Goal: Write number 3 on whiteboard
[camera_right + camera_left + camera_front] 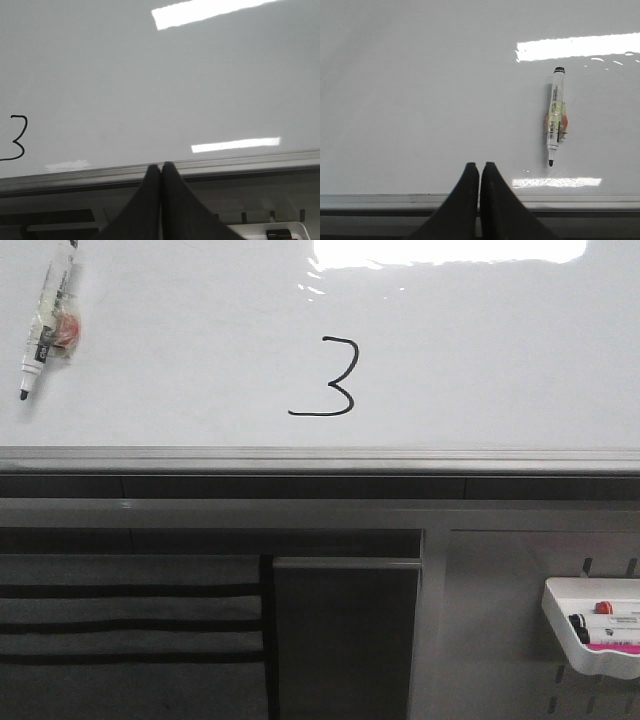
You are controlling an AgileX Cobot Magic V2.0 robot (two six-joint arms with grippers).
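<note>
The whiteboard (480,360) fills the upper part of the front view, with a grey metal lower edge. A thin black number 3 (330,378) with a long lower tail sweeping left is drawn near its middle; it also shows in the right wrist view (16,145). A white marker with a black tip (45,320) sticks on the board at the far left, uncapped, tip down; it shows in the left wrist view (555,116) too. My left gripper (480,166) is shut and empty near the board's lower edge. My right gripper (161,167) is shut and empty. Neither gripper shows in the front view.
Below the board a grey perforated panel (500,620) carries a white tray (560,630) with several markers at the lower right. A dark recess and grey slatted panel (130,630) lie at the lower left. Light glare (445,252) sits on the board's top.
</note>
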